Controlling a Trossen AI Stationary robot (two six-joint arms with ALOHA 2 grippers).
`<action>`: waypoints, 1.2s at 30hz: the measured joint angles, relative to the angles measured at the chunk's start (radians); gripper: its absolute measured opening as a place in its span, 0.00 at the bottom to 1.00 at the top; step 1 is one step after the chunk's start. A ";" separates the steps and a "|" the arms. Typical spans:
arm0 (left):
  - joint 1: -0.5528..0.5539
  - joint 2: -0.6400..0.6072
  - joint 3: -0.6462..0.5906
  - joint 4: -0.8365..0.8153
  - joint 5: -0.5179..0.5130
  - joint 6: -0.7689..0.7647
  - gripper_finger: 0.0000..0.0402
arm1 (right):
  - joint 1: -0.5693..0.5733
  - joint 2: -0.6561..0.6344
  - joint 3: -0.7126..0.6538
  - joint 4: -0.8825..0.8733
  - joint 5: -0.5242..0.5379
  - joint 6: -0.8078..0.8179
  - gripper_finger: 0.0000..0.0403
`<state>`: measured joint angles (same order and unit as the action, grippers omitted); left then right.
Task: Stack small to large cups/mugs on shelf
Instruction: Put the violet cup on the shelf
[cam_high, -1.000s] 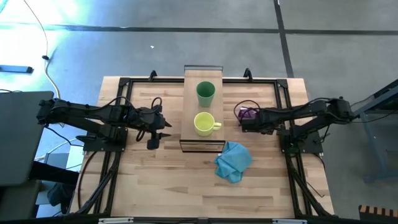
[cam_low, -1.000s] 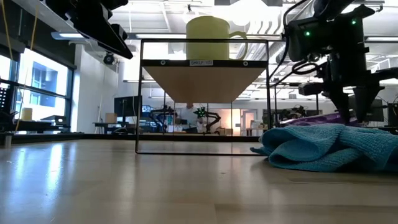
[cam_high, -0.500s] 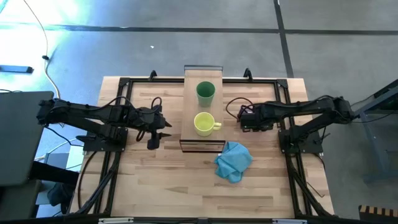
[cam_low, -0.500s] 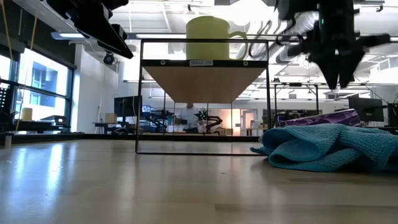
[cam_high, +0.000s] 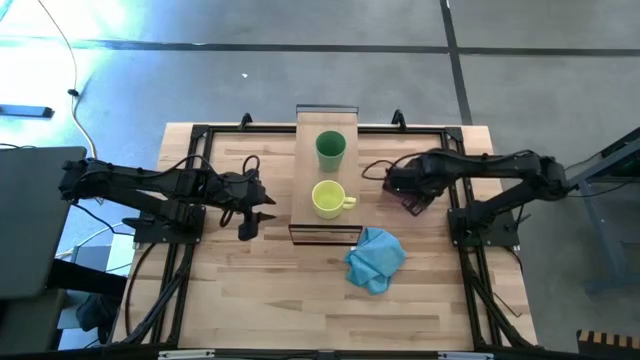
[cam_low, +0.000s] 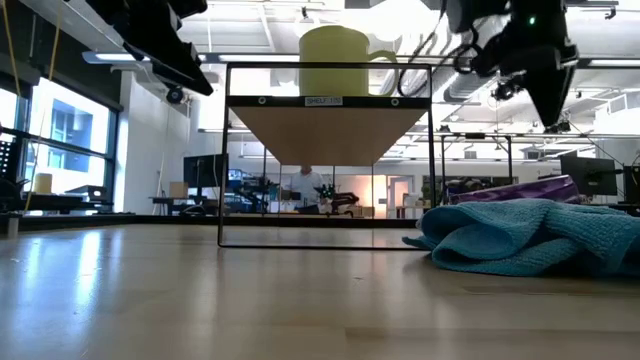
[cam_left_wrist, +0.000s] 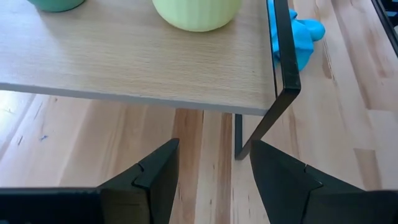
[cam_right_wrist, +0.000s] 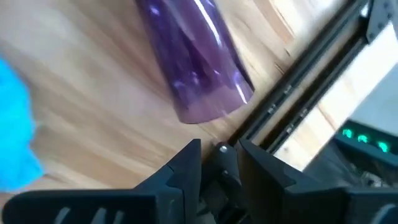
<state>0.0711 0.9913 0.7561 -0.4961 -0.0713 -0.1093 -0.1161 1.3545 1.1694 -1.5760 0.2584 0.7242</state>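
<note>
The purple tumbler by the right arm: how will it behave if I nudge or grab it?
Lying on its side on the table, the purple tumbler will probably roll when nudged, curving because it looks tapered. Its glossy, translucent wall suggests light plastic, so it may slip in a pinch.

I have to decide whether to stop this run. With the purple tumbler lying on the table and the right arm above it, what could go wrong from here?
The purple tumbler lies on its side, so a pinch by the right gripper may roll it toward the table's frame rail or the blue cloth. On the shelf the green cup and yellow mug leave little free board, so placing it risks knocking one off.
</note>
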 joint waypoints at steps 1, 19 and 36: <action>0.000 0.000 0.000 0.000 0.000 -0.004 0.46 | -0.024 -0.002 -0.011 0.003 -0.001 -0.007 0.24; 0.000 0.000 0.000 0.059 0.000 -0.049 0.46 | -0.379 -0.008 -0.314 0.280 0.133 -0.191 0.23; 0.000 0.000 0.000 0.097 0.000 -0.018 0.46 | -0.319 -0.008 -0.333 0.323 -0.072 -0.171 0.23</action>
<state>0.0715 0.9913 0.7563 -0.3996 -0.0715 -0.1276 -0.4346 1.3468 0.8368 -1.2526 0.1862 0.5535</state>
